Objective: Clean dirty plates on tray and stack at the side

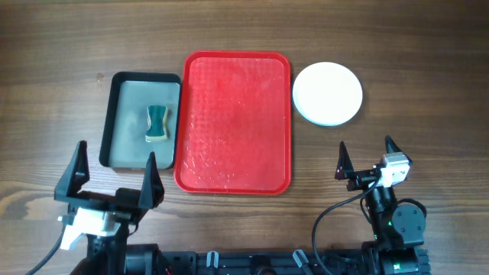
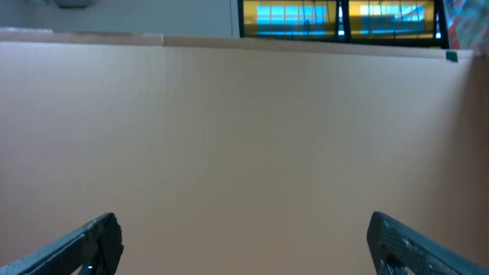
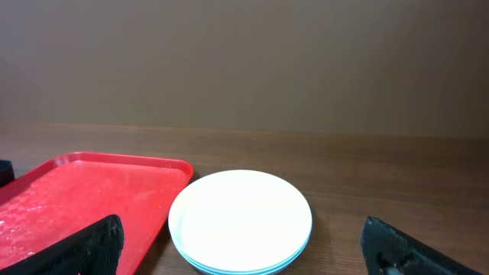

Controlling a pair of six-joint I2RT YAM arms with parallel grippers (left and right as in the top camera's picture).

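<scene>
Right pincer (image 1: 365,143): wide open, empty.
Left pincer (image 1: 114,151): wide open, empty.
Tray (image 1: 233,122): ahead, between both pincers.
Plates (image 1: 328,93): stacked ahead of right pincer, small gap from tray's edge.

We see a brown wooden table (image 1: 428,46). Just ahead of the left gripper (image 1: 115,150) lies a black-rimmed grey tray (image 1: 131,103). The red tray (image 1: 237,122) lies ahead, between both grippers. Ahead of the right gripper (image 1: 365,142) rests a stack of plates (image 1: 328,93), just beside the red tray.
</scene>
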